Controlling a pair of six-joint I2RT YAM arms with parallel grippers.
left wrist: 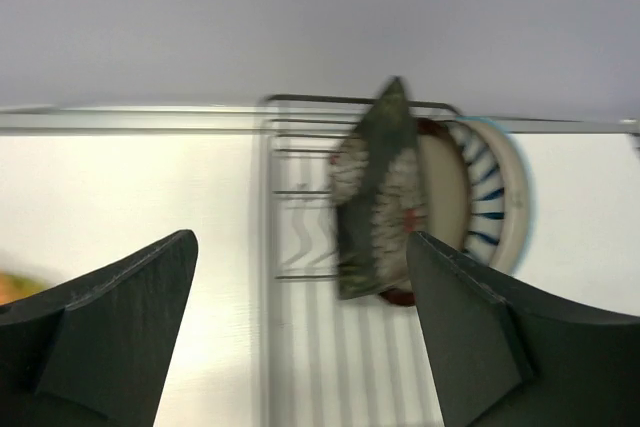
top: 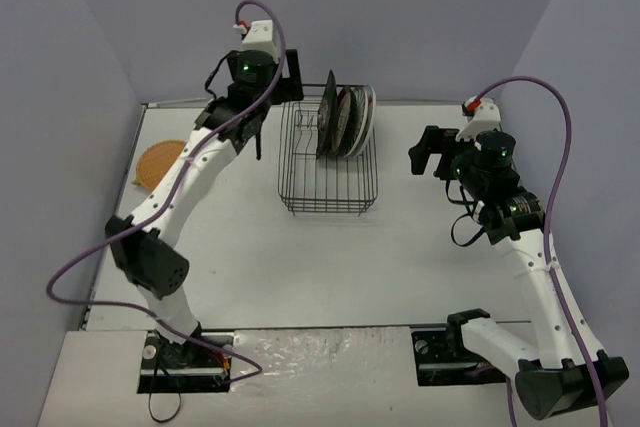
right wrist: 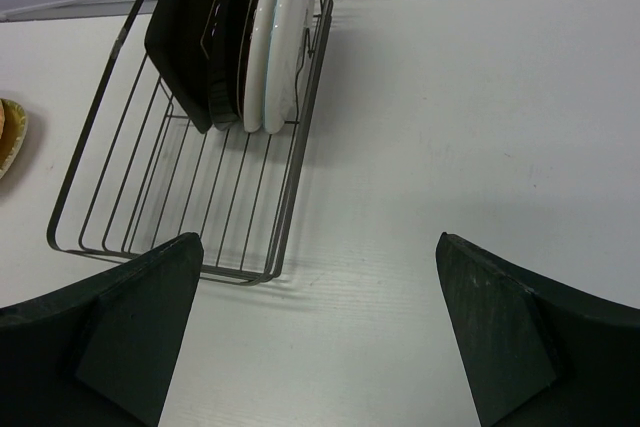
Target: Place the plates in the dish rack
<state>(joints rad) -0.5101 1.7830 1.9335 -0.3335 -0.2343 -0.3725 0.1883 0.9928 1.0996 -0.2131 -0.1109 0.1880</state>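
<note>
Up high with the left gripper [top: 292, 65] by the far left corner of the dish rack [top: 326, 212] — jaws spread wide, nothing between them. Same story opposite: right gripper [top: 424, 151] hanging over the bare counter [top: 330, 267] to the right of the rack, jaws apart and empty too.

Counting five plates on edge at the rack's far end, the dark square plate [top: 326, 127] in front, four round plates [top: 356, 119] packed close behind it. Leaves the orange plate [top: 155, 159] lying flat near the counter's left edge, well apart from the rack and partly covered in the top view by the left arm [top: 190, 172]. Shows a yellowish rim [right wrist: 12, 147] at the very edge of the right wrist view, probably the yellow-green plate, though too little in sight to be sure.

Now the relation that matters: from the left jaws, lies off to the left, back toward the bases and low down; from the right jaws, sits clear across the rack. Looks like the left arm's pick, plainly the nearer one. Being round and flat, offers no long axis to line up on — calls for a swing left, a drop, and a bite on the rim. Then on edge into the rack's bare near end, in front of the dark square.
</note>
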